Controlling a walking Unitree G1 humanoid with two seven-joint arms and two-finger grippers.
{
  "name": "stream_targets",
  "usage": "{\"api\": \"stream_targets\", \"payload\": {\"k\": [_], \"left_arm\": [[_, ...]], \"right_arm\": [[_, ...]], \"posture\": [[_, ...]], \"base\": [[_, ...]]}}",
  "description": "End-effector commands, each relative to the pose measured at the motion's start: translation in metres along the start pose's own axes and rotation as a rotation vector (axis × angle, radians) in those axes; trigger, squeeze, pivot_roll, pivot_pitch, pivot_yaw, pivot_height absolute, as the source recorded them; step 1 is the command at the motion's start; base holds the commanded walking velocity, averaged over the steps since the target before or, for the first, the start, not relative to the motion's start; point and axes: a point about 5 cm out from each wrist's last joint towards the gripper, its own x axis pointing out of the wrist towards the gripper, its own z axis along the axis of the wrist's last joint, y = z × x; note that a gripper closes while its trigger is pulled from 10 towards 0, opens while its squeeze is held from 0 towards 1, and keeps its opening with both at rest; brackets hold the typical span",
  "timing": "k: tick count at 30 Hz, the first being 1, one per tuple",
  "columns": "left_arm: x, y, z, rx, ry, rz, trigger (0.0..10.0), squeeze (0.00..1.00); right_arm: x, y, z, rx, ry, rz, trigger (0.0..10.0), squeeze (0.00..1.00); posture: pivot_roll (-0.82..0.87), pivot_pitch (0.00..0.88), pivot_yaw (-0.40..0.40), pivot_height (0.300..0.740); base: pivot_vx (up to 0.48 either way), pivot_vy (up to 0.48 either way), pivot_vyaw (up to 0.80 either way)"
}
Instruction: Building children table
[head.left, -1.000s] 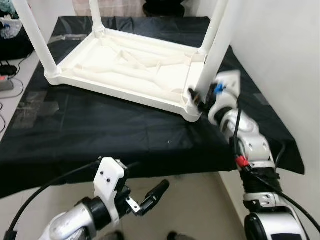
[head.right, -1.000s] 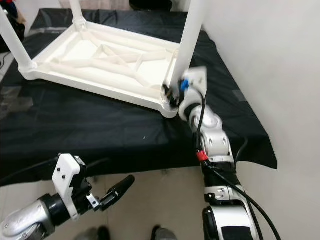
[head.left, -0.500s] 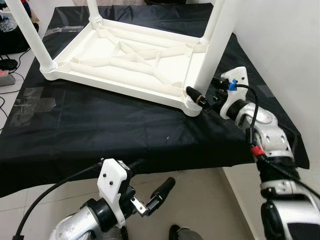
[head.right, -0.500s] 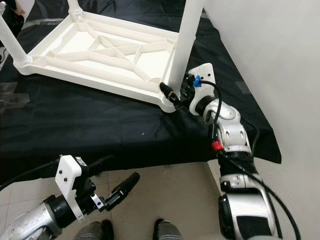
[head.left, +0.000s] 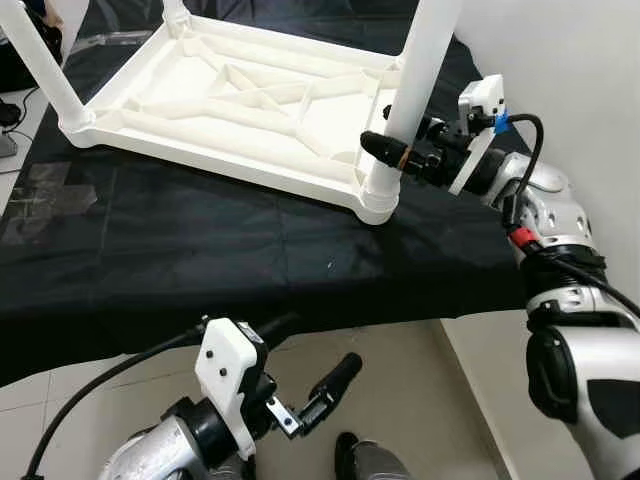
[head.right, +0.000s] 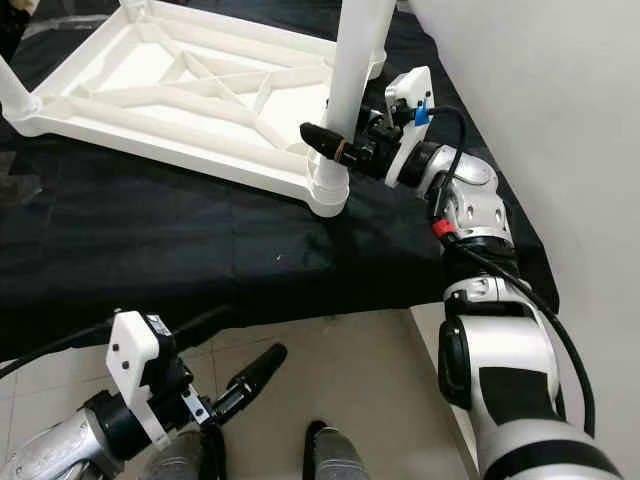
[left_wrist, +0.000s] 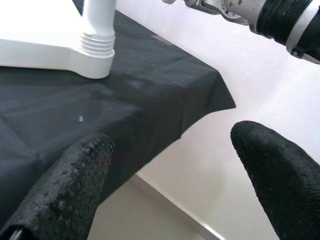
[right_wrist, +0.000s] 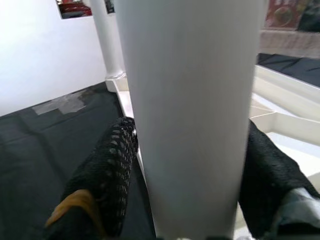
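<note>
The white plastic children's table lies upside down on a black cloth, its legs pointing up. My right gripper reaches in from the right and is shut on the near right leg, just above its threaded base. One black finger crosses the front of the leg and the other is behind it. In the right wrist view the leg stands between the two fingers. My left gripper hangs open in front of the cloth's front edge, holding nothing. The left wrist view looks across at that leg's base.
The black cloth hangs over the front edge above a tiled floor. A white wall runs close along the right side. Another table leg rises at the near left corner. A person's feet show below.
The camera has tilted and moved closer. My right gripper has gone from beside the leg's base to around the leg, a little higher. The left arm has barely moved.
</note>
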Motion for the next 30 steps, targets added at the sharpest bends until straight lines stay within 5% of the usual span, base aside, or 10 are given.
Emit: {"api": "stream_targets", "payload": {"k": [1, 15, 17, 18, 19, 21, 22, 24, 29, 30], "left_arm": [[-0.003, 0.002, -0.001, 0.016, 0.007, 0.028, 10.0, 0.00], [-0.023, 0.036, 0.007, 0.368, 0.061, 0.361, 10.0, 0.00], [-0.025, 0.036, 0.007, 0.375, 0.061, 0.374, 10.0, 0.00], [-0.026, 0.038, 0.004, 0.366, 0.055, 0.383, 10.0, 0.00], [-0.026, 0.039, 0.001, 0.355, 0.044, 0.382, 10.0, 0.00], [-0.026, 0.040, 0.000, 0.349, 0.037, 0.382, 10.0, 0.00], [-0.026, 0.040, 0.000, 0.349, 0.037, 0.382, 10.0, 0.00], [-0.018, 0.044, -0.004, 0.330, 0.022, 0.367, 10.0, 0.00], [-0.012, 0.048, -0.010, 0.318, 0.021, 0.340, 10.0, 0.00], [-0.011, 0.049, -0.011, 0.315, 0.022, 0.337, 10.0, 0.00]], "right_arm": [[0.003, 0.003, 0.000, -0.004, 0.005, 0.043, 0.0, 0.00], [-0.035, -0.014, -0.008, -0.091, 0.131, -0.064, 0.0, 0.00], [-0.038, -0.013, -0.016, -0.074, 0.145, -0.164, 0.0, 0.00], [-0.036, -0.014, -0.027, 0.010, 0.050, -0.532, 0.0, 0.00], [-0.037, 0.014, -0.060, 0.085, 0.120, -0.790, 0.0, 0.00], [-0.047, 0.037, -0.077, 0.129, 0.180, -0.990, 0.0, 0.00], [-0.047, 0.037, -0.077, 0.129, 0.180, -0.990, 0.0, 0.00], [-0.016, 0.086, -0.101, 0.173, 0.233, -0.932, 0.0, 0.00], [0.027, 0.098, -0.095, 0.152, 0.172, -0.751, 0.0, 0.00], [0.040, 0.100, -0.089, 0.158, 0.156, -0.682, 4.1, 0.00]], "posture": [[0.08, 0.292, -0.084, 0.740], [0.08, 0.296, -0.087, 0.740], [0.08, 0.286, -0.096, 0.740], [0.07, 0.266, -0.133, 0.740], [0.03, 0.255, -0.119, 0.740], [0.03, 0.255, -0.119, 0.740], [0.03, 0.255, -0.119, 0.740], [0.04, 0.231, -0.092, 0.740], [0.04, 0.198, -0.077, 0.740], [0.05, 0.193, -0.085, 0.740]], "base": [[0.000, 0.000, 0.00], [0.000, 0.000, 0.00], [0.000, 0.000, 0.00], [0.000, 0.000, 0.00], [0.000, 0.000, 0.00], [0.000, 0.000, 0.00], [0.000, 0.000, 0.00], [0.000, 0.000, 0.00], [0.000, 0.000, 0.00], [0.000, 0.000, 0.00]]}}
